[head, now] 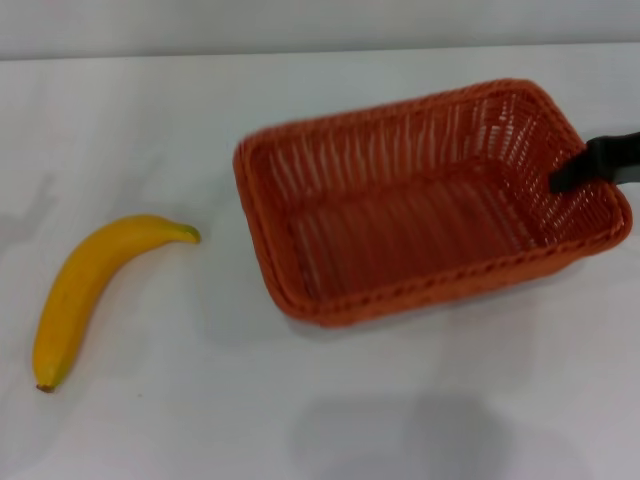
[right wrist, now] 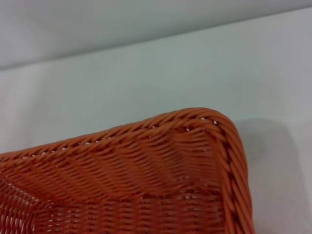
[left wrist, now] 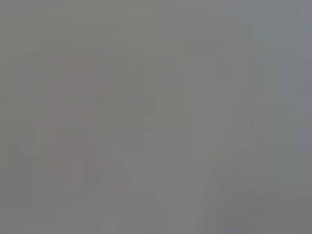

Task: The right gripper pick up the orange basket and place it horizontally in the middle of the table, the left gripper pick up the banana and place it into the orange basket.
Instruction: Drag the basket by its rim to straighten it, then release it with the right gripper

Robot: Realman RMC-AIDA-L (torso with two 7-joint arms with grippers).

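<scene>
The orange basket [head: 420, 200] sits right of centre in the head view, streaked by motion, with a shadow on the white table [head: 200, 420] below it. My right gripper [head: 572, 182] reaches in from the right edge. One black finger is inside the basket's right end wall, and the gripper is shut on that rim. The right wrist view shows a rounded corner of the basket [right wrist: 146, 165] from close up, with the table [right wrist: 146, 73] beyond it. The yellow banana [head: 85, 290] lies on the table at the left, well apart from the basket. My left gripper is out of view.
The table's far edge [head: 300, 52] meets a pale wall at the back. Bare tabletop lies between the banana and the basket and along the front. The left wrist view is a featureless grey.
</scene>
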